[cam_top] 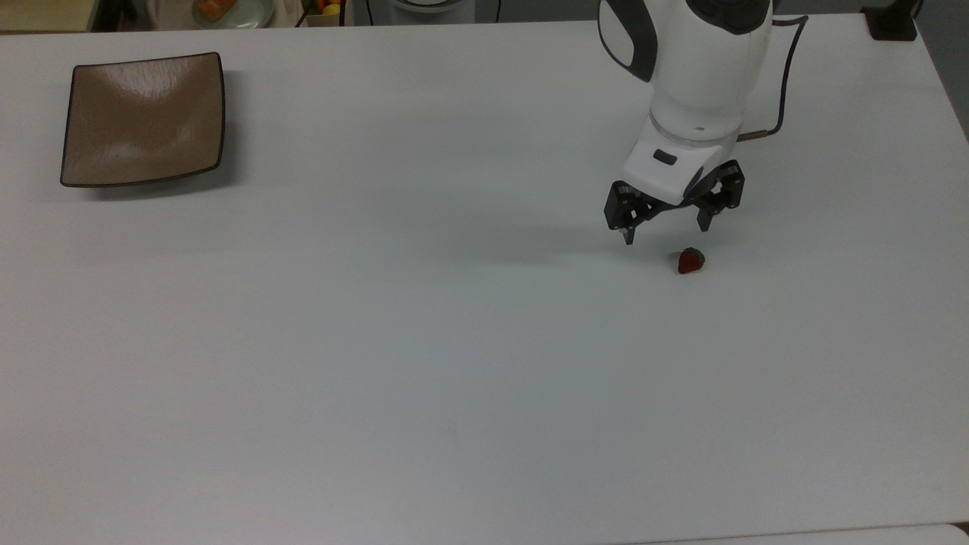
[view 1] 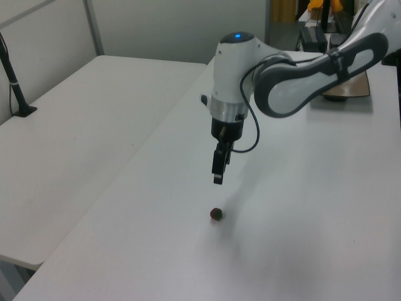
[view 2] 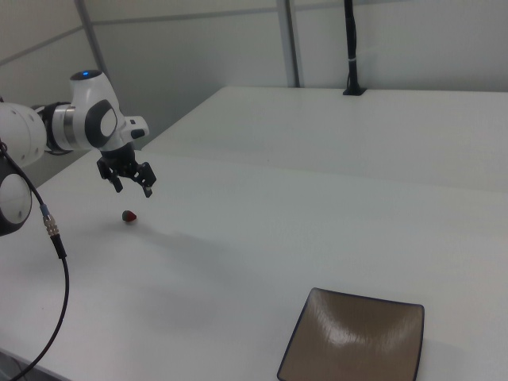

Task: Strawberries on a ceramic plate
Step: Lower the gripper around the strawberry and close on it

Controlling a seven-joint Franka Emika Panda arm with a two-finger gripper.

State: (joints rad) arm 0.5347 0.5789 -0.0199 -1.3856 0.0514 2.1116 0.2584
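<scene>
Now the strawberry (cam_top: 690, 260) is seen lying on the white table (cam_top: 454, 341), far from the ceramic plate (cam_top: 142, 119). Just above it, the hand (cam_top: 669, 225) is spread wide, empty. Light, probably soft: a gentle pinch across the red body is advised.

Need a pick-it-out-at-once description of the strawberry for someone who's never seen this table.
Start from the big white table. In the top view, the white robot arm's black two-finger gripper hangs open near the table's right side. Just below its fingertips lies the tiny red strawberry with a dark green leafy cap, far from the square glossy tan-brown ceramic plate at the top view's upper left.
</scene>
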